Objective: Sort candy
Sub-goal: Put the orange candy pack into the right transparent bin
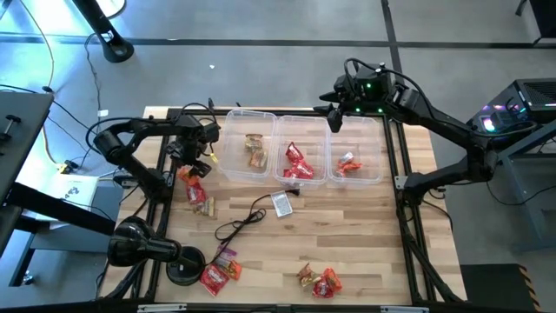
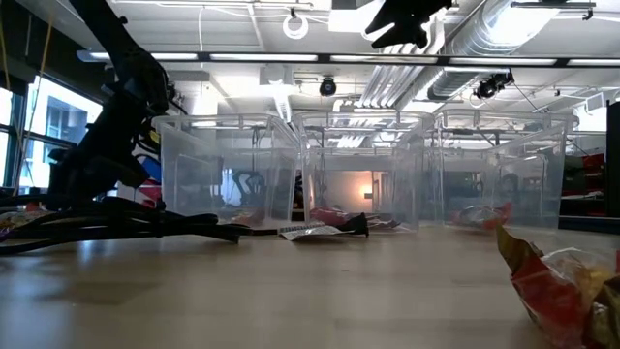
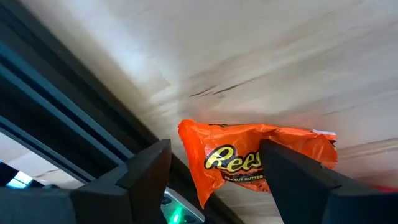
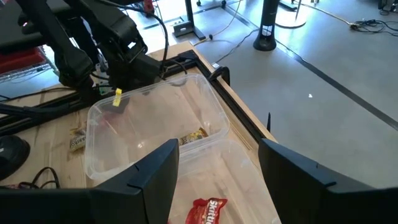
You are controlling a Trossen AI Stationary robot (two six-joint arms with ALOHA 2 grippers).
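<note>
On the wooden tabletop [image 1: 347,235], three clear bins [image 1: 300,146] stand in a row, each holding a few wrapped candies [image 1: 295,163], with more scattered near the front edge and left side. The left claw [image 1: 193,168] hangs low, fingers wide, around an orange candy [image 3: 249,163], while the right claw [image 1: 335,119] hovers empty and spread above the bins.

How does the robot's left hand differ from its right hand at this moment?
The left hand is low at the table's left edge, while the right hand hangs above the clear bins. The left hand's fingers stand either side of an orange Reese's candy without closing on it; the right hand has nothing between its fingers. Both hands are open.
</note>
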